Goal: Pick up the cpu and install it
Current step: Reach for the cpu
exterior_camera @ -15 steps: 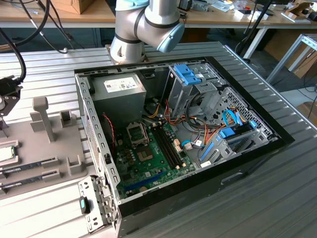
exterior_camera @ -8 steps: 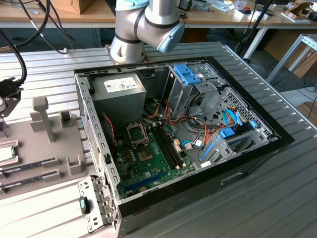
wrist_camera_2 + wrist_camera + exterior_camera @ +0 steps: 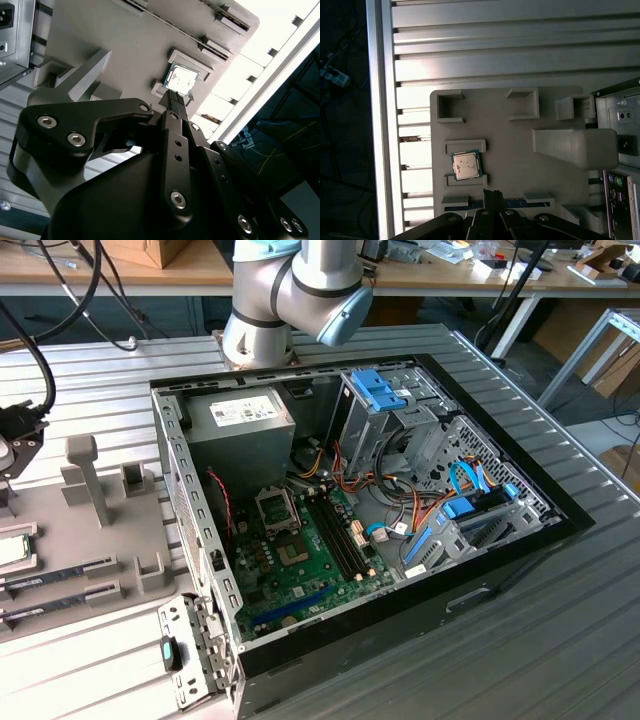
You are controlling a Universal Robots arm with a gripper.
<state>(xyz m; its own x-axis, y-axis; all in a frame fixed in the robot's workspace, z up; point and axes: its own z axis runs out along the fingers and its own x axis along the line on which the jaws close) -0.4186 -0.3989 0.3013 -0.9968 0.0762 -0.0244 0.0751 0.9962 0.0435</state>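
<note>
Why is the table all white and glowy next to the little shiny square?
In the second wrist view, light bouncing off the metal table washes it out white beside the cpu, while the tool looks dark up close. In the first wrist view, the table's slats glare too, and the cpu's silvery top shines pale.

No print could be read: the white label [image 3: 245, 412] on the power supply [image 3: 236, 458] carried lines too small to make out, and the cpu [image 3: 466, 165] showed no legible marking on its silvery top in both wrist views.
</note>
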